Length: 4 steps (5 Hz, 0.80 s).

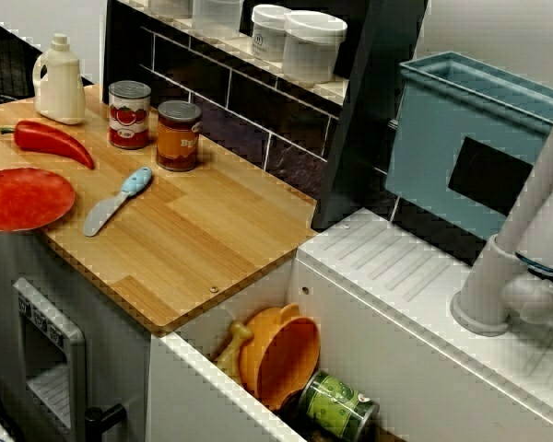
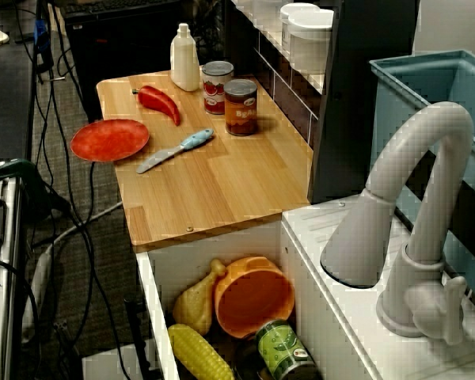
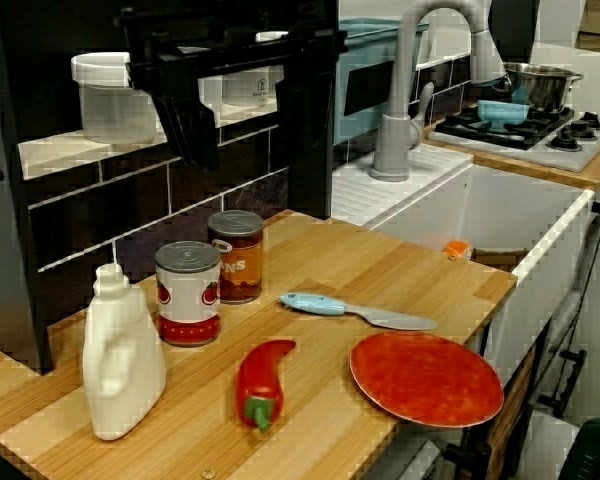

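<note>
The fingers hang wide apart and empty in the side view, high over the back of the counter, the farther one blurring into a dark post; at 6 o'clock below them stands the orange-labelled can, with the tomato can just beside it at its 8 o'clock; a blue-handled knife lies at 4 o'clock of the cans; a red pepper lies at 6 o'clock; a red plate sits just past the knife; a white bottle stands at 8 o'clock.
</note>
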### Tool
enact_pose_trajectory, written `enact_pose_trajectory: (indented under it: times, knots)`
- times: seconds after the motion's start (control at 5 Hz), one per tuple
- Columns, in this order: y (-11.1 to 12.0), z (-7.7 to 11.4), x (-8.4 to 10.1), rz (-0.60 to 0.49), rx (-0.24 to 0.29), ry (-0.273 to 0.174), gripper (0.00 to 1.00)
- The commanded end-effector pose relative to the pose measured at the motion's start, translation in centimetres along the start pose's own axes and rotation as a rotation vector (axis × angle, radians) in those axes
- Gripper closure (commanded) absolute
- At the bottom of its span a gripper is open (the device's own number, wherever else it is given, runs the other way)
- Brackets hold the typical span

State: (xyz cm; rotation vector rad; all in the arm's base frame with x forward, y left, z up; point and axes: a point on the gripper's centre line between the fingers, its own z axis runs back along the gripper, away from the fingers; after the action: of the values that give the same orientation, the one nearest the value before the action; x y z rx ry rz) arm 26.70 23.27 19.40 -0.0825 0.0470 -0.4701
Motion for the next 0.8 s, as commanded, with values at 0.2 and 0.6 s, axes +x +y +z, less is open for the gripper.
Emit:
enact_pose_trajectory:
  times: [0.2, 0.6]
  knots:
    - [-0.4, 2.3, -2.5, 0.271, 0.092, -0.151, 0.0]
    - [-0.1, 1.0, -0.6, 0.308, 0.083, -0.165, 0.0]
